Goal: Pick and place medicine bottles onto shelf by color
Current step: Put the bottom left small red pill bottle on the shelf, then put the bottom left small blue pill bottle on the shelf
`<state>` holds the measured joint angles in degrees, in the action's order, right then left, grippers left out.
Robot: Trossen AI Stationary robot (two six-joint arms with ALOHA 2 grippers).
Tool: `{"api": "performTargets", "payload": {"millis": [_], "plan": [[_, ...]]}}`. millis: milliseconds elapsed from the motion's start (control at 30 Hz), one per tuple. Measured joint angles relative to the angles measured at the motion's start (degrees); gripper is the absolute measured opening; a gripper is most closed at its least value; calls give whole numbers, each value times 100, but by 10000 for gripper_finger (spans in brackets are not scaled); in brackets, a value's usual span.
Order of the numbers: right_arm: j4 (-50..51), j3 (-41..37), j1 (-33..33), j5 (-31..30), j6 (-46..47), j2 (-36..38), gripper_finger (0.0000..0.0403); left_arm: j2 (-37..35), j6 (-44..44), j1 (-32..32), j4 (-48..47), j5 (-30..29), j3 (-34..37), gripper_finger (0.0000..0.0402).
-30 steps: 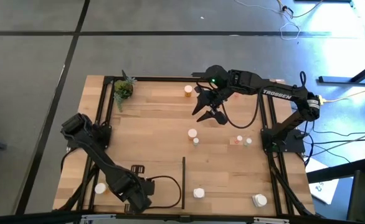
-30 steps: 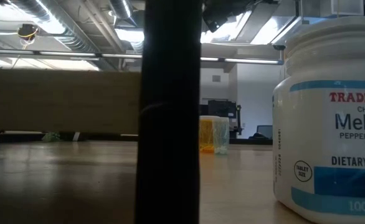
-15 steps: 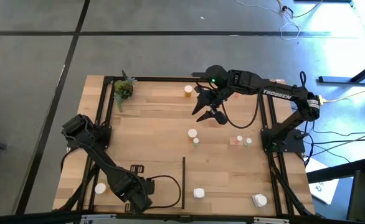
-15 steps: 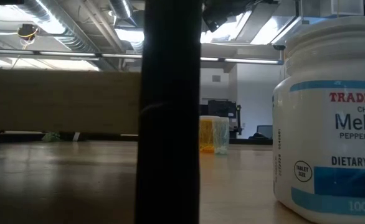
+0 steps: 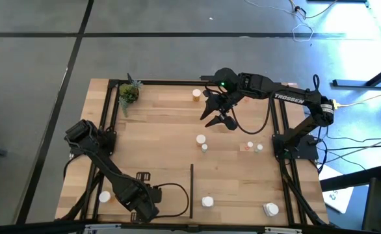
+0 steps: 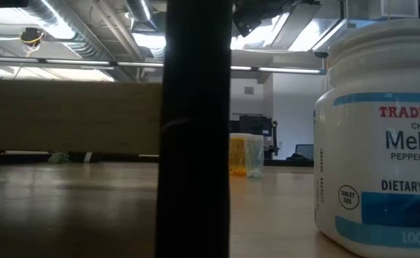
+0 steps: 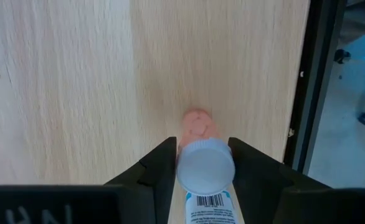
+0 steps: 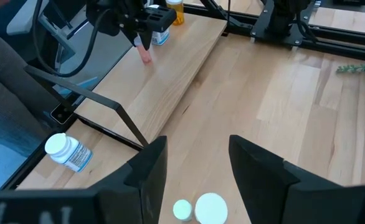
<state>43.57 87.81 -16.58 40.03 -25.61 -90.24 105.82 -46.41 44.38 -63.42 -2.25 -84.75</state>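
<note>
Left gripper (image 7: pixel 200 163) low at the near left corner of the shelf (image 5: pixel 158 140), fingers (image 7: pixel 159 168) closed on a white-capped pink bottle (image 7: pixel 202 167), its pink end pointing down at the wood beside the black rail (image 7: pixel 313 87). Right gripper (image 5: pixel 218 117) raised over the far middle, fingers spread, holding nothing. Two white-capped bottles (image 8: pixel 201 209) on the planks just beyond its fingertips. Orange bottle (image 5: pixel 196 95) near the far rail. Large white bottle (image 6: pixel 382 136) close to the low camera.
</note>
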Motion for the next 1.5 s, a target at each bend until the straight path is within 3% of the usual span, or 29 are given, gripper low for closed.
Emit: {"api": "performTargets", "payload": {"millis": [1100,1500], "plan": [[0,1,-1,4,2,0,174,-11,31,-26,129,72,-66,139],[0,0,0,4,1,0,174,-11,189,-26,-81,195,-66,170]]}}
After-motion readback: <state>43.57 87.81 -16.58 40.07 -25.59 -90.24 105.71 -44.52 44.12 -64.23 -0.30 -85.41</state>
